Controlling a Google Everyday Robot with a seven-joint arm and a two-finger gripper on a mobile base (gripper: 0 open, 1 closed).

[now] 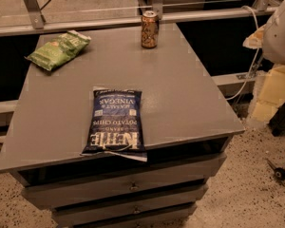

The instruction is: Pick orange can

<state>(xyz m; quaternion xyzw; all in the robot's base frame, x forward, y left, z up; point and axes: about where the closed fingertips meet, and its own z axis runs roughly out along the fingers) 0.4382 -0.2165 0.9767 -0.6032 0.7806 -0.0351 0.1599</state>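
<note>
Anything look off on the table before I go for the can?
The blue chip bag overhangs the cabinet top at its front edge and could slip off. The orange can stands upright near the far edge. The claw hangs off to the right, beyond the top.

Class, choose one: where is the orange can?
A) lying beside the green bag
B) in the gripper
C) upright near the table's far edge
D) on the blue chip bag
C: the orange can stands upright by the far edge of the table; the gripper is off beyond its right side.
</note>
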